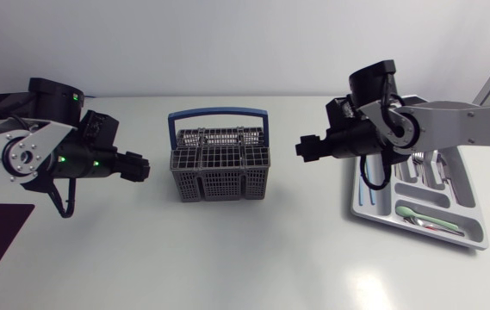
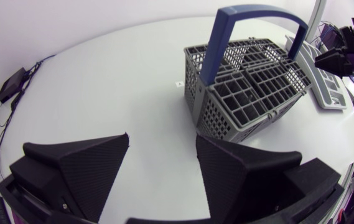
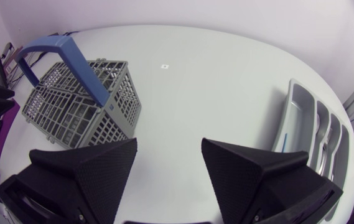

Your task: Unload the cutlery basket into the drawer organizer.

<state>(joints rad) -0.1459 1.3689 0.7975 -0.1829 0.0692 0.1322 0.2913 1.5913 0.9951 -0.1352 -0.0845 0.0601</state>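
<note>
The cutlery basket (image 1: 220,164) stood mid-way across the counter (image 1: 253,254) with no pieces visible inside, cutlery (image 1: 425,220) lay in the drawer organizer (image 1: 475,222) under the right arm, and left pincer (image 1: 145,168) and right pincer (image 1: 300,148) gaped wide and empty, so unloading looked finished.

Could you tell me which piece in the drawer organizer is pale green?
The piece lying crosswise near the drawer organizer's front end; the others look silver, reddish or blue.

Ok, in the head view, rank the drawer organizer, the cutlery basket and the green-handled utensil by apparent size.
1. drawer organizer, partly hidden by the right arm, so only narrowly first.
2. cutlery basket.
3. green-handled utensil, clearly smallest.
</note>
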